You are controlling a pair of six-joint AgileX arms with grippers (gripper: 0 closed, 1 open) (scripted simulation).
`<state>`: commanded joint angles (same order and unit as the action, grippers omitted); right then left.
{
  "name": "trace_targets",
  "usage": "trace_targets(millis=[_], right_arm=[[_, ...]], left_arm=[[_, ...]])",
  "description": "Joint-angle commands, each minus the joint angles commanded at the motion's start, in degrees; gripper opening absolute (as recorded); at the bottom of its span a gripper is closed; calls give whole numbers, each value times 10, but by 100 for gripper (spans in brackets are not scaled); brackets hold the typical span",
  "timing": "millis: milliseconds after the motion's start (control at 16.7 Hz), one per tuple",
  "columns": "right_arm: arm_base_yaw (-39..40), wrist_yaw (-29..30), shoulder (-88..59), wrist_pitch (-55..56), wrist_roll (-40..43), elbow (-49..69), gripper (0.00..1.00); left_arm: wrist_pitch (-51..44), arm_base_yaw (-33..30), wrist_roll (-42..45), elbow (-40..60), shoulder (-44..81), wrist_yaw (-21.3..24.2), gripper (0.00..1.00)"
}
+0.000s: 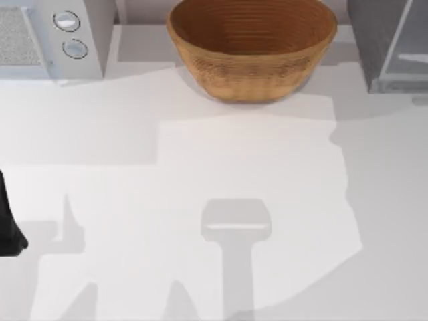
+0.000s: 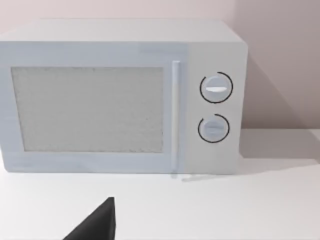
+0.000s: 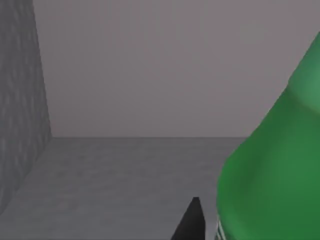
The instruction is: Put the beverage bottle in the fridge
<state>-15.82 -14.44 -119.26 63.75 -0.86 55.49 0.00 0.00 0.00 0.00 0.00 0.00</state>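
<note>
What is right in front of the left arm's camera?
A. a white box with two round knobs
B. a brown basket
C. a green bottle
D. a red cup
A: the left wrist view faces the white appliance with two round knobs stacked beside its door, standing on the table.

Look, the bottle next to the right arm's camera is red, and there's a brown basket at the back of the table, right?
Not quite. The beverage bottle is green, not red; the right wrist view shows it close up against grey walls. The rest is right: the top view shows a brown basket at the back of the table.
</note>
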Motion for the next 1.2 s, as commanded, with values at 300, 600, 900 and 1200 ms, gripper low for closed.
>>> trace_targets(millis=[300, 600, 900, 1200], right_arm=[[-2, -2, -16, 10, 0, 8, 1], [1, 5, -41, -9, -4, 46, 1], [15, 18, -115, -75, -4, 182, 1], [29, 27, -167, -128, 0, 291, 1]], left_arm=[[0, 0, 0, 0, 0, 0, 100], [0, 0, 0, 0, 0, 0, 100], [0, 0, 0, 0, 0, 0, 100], [0, 0, 0, 0, 0, 0, 100]])
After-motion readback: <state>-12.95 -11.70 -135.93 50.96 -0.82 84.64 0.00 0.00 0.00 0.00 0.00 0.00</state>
